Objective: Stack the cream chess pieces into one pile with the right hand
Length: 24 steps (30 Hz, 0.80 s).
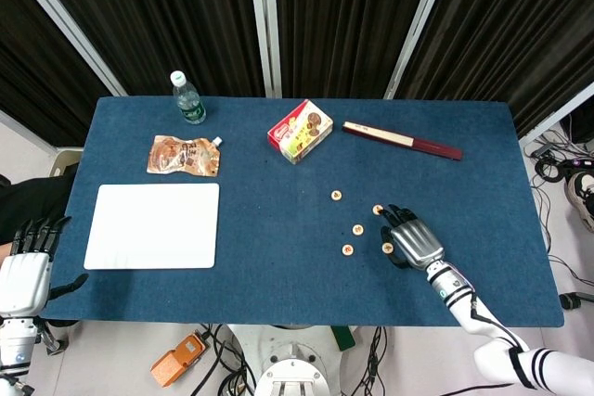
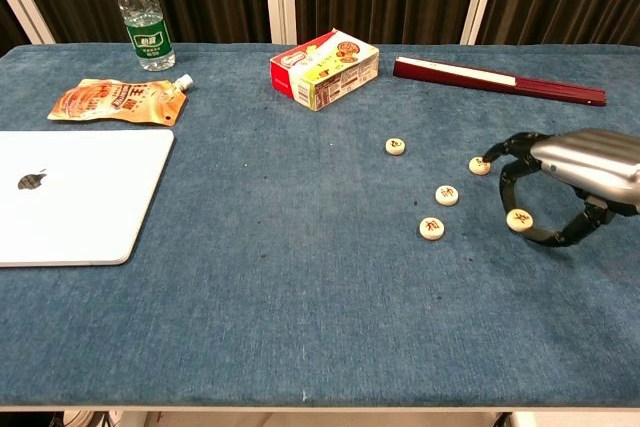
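Presently, on the blue table [image 2: 250, 277]:

Right robot hand [image 2: 570, 177]: low over the table's right part, fingers curled downward and apart in a cage. It arches over one cream chess piece [image 2: 519, 219], thumb [image 2: 565, 235] to one side of it and fingers [image 2: 506, 179] to the other, pinching it. The piece is just lifted off the cloth. One fingertip reaches just beside, perhaps against, a second cream piece [image 2: 480, 165].

Remaining cream pieces, all flat and apart, none stacked: one [image 2: 447, 194] and another [image 2: 432, 228] left of the hand, a further one [image 2: 396, 146] farther left and back.

Left robot hand [image 1: 26, 266]: off the table's left edge in the head view, fingers spread upward, holding nothing.

Other items: white laptop [image 2: 70, 192], closed, at the left; orange pouch [image 2: 118, 102] behind it; water bottle [image 2: 140, 12] upright at the back left corner; snack box [image 2: 325, 69] back centre; dark red folded fan [image 2: 500, 81] back right.
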Available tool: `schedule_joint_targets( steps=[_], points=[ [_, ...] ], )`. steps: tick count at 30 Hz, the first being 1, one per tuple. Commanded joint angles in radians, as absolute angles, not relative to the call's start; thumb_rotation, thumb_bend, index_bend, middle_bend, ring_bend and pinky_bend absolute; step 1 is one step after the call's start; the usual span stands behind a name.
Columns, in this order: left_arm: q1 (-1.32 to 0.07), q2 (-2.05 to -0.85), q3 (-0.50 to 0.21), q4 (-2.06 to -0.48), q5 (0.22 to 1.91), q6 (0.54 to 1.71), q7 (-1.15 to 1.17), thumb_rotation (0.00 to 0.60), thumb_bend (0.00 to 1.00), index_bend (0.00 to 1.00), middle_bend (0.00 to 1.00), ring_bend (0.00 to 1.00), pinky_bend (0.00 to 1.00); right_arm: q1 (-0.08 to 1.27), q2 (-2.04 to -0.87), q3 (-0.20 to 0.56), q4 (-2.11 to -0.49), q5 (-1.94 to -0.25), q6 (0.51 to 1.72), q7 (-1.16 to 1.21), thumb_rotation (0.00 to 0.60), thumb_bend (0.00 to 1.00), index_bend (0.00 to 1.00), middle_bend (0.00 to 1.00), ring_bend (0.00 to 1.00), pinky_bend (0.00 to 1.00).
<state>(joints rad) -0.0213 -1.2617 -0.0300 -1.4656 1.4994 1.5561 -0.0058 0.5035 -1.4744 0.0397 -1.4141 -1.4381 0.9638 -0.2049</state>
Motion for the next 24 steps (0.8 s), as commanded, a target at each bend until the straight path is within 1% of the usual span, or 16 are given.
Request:
schedule_joint_targets(
  steps=[1,5,10,18,24],
  points=[
    [-0.020,-1.261,-0.030,-1.468,1.502,1.559,-0.005,0.600,0.00,0.12,0.12,0.10,0.01,0.527,-1.453,0.059,-1.476,-1.451,0.966,-0.196,0.600,0.49,0.58,0.18,0.13,0.21],
    [-0.017,-1.262,-0.028,-1.470,1.504,1.561,-0.004,0.600,0.00,0.12,0.12,0.10,0.01,0.571,-1.461,0.076,-1.528,-1.445,0.928,-0.241,0.600,0.49,0.58,0.18,0.13,0.21],
    [-0.009,-1.263,-0.025,-1.464,1.499,1.563,-0.008,0.600,0.00,0.12,0.12,0.10,0.01,0.613,-1.499,0.085,-1.541,-1.400,0.879,-0.338,0.600,0.49,0.58,0.18,0.13,0.21],
    [-0.005,-1.272,-0.024,-1.446,1.492,1.557,-0.022,0.600,0.00,0.12,0.12,0.10,0.01,0.627,-1.524,0.081,-1.532,-1.338,0.873,-0.410,0.600,0.49,0.57,0.18,0.13,0.21],
    [-0.009,-1.276,-0.026,-1.442,1.496,1.554,-0.023,0.600,0.00,0.12,0.12,0.10,0.01,0.632,-1.544,0.074,-1.522,-1.323,0.881,-0.421,0.600,0.49,0.56,0.18,0.13,0.21]
  ],
)
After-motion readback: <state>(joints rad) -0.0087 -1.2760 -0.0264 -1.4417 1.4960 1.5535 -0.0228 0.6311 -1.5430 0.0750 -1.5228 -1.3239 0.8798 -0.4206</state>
